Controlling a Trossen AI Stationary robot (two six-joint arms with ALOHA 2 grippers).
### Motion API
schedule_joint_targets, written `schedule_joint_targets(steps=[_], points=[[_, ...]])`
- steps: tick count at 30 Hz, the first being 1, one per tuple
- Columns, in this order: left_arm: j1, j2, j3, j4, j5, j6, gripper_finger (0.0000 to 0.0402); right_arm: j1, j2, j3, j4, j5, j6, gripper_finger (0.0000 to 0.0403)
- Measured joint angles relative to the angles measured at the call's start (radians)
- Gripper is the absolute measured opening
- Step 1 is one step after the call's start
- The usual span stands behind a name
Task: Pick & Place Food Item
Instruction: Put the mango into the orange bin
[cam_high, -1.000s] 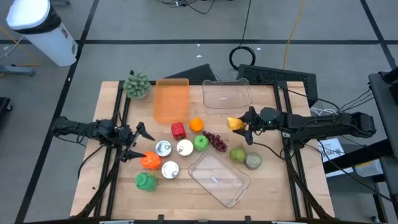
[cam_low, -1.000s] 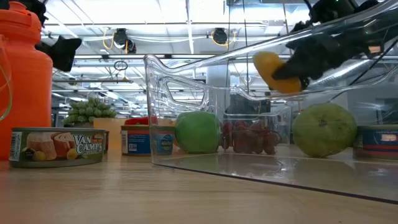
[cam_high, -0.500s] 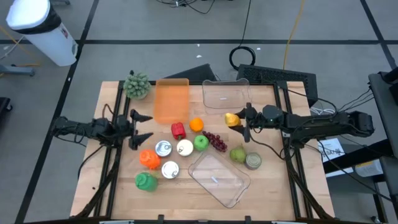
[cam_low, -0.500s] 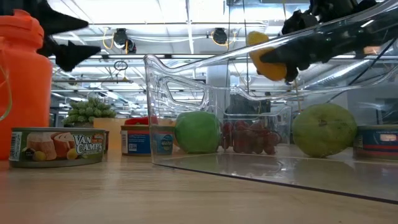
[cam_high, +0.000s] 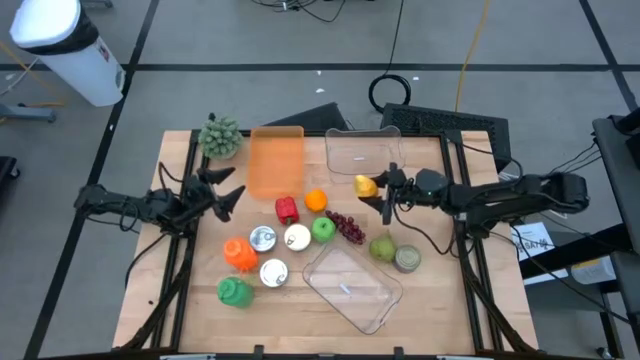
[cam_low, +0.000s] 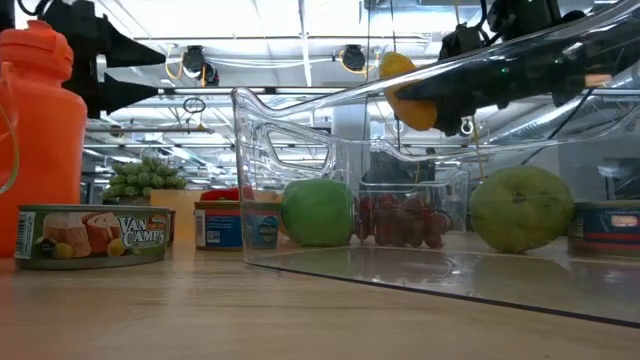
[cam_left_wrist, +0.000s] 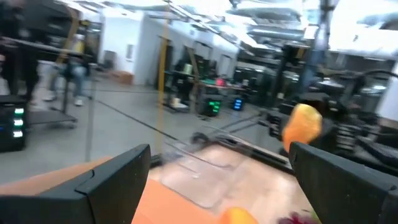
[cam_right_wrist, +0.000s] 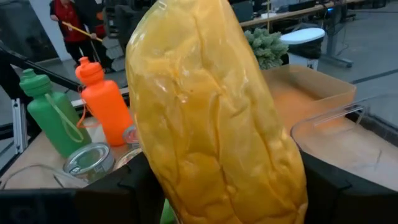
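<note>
The food item is a yellow wrinkled fruit (cam_high: 366, 185), in the air just near of the far clear tray (cam_high: 362, 152); the low view shows it high above the table (cam_low: 405, 90). My right gripper (cam_high: 384, 192) is shut on it. My left gripper (cam_high: 222, 192) is open and touches nothing, hovering left of the orange tray (cam_high: 275, 160); its wrist view shows both spread fingers (cam_left_wrist: 118, 177) and the yellow fruit (cam_left_wrist: 302, 124) far off. My right gripper pinches the yellow fruit between its two fingers (cam_right_wrist: 339, 193), one on each side of its end nearest the wrist (cam_right_wrist: 273, 186). The fingers come level from the table's right. The fruit is lifted clear and sticks out past the fingertips toward the table's left.
Mid-table lie a red pepper (cam_high: 287, 209), an orange (cam_high: 316, 200), a green apple (cam_high: 323, 229), grapes (cam_high: 347, 227), a pear (cam_high: 382, 247), several cans (cam_high: 263, 238), orange (cam_high: 240, 255) and green (cam_high: 235, 291) bottles, a near clear container (cam_high: 352, 285) and a green plant (cam_high: 220, 137).
My right gripper has carried the yellow fruit up and toward the table's left and far edge, closer to the far clear tray. My left gripper has risen and moved from beside the orange bottle toward the far edge, staying open.
</note>
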Motion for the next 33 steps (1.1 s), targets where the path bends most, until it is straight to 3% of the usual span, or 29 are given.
schedule_joint_targets(steps=[5,10,15,20,25,33], points=[[0.0,0.015,0.0,0.049,-0.113,0.012,0.0397,0.0,0.037,0.0,0.05,0.0,0.003,0.0244],[0.0,0.02,0.0,0.05,-0.106,-0.001,0.0397,0.0,0.062,0.0,0.095,-0.001,0.0,0.0244],[0.0,0.078,0.001,0.116,-0.034,-0.009,0.0397,0.0,0.104,0.0,0.167,-0.006,0.0,0.0243],[0.011,0.2,0.004,0.25,-0.004,0.014,0.0397,0.003,0.161,0.012,0.236,-0.031,0.0,0.0243],[0.065,0.36,0.052,0.256,0.014,-0.011,0.0397,0.014,0.238,0.07,0.235,-0.031,-0.002,0.0244],[0.161,0.629,0.219,0.257,0.216,0.025,0.0397,0.018,0.358,0.199,0.253,-0.109,-0.011,0.0244]])
